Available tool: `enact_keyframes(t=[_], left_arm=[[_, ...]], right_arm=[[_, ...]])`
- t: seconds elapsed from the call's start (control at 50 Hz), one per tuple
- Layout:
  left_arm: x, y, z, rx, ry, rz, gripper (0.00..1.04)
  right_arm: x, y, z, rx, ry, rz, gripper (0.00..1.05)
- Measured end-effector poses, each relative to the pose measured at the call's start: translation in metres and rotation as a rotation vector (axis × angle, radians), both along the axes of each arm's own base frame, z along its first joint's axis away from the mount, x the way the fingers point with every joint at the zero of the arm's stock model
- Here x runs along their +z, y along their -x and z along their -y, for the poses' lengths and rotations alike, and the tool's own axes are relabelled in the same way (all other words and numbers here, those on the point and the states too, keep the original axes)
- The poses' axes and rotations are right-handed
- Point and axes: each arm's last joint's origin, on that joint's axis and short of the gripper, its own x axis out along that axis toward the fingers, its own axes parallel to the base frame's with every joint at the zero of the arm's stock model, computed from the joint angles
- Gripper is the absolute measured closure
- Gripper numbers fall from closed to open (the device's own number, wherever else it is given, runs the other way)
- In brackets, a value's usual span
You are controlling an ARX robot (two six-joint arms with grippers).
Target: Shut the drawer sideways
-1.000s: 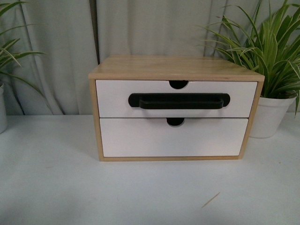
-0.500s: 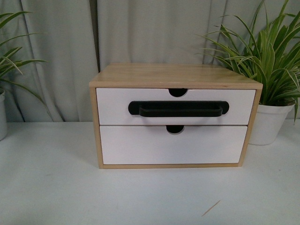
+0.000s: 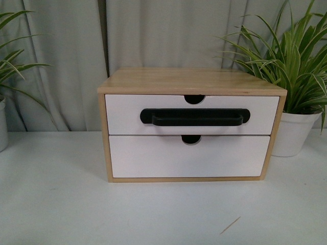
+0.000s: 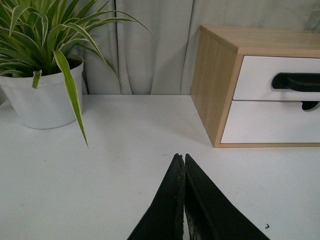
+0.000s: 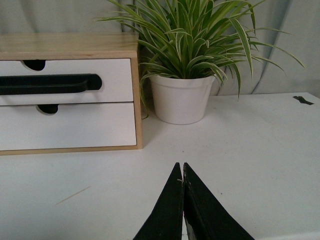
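Note:
The drawer (image 3: 127, 115) is the upper one in a light wooden cabinet (image 3: 189, 80) on the white table. It has a white front, a long black bar handle (image 3: 195, 117) and a half-round notch in its rim. Its front sits flush with the cabinet. It also shows in the left wrist view (image 4: 260, 80) and the right wrist view (image 5: 115, 80). My left gripper (image 4: 181, 157) is shut and empty over the table, left of the cabinet. My right gripper (image 5: 180, 166) is shut and empty over the table, right of the cabinet. Neither arm shows in the front view.
A plain white drawer front without a handle (image 3: 189, 155) sits below. A potted plant in a white pot (image 3: 294, 132) stands right of the cabinet, another (image 4: 45, 95) at the left. A thin stick (image 3: 230, 225) lies on the table in front. Grey curtains hang behind.
The front view has shifted: the cabinet now sits lower in the picture than a second ago. Little differs from half a second ago.

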Motion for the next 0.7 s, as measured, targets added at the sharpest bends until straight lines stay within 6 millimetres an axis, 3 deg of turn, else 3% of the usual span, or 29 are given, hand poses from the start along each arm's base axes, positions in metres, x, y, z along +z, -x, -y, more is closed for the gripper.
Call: enact_keyframes(t=[0.7], left_arm=[[-0.003,0.017,0.0,0.002,0.0,-0.007,1.01]], right_arm=[[-0.003,0.014,0.0,0.0,0.0,-0.005,1.03]])
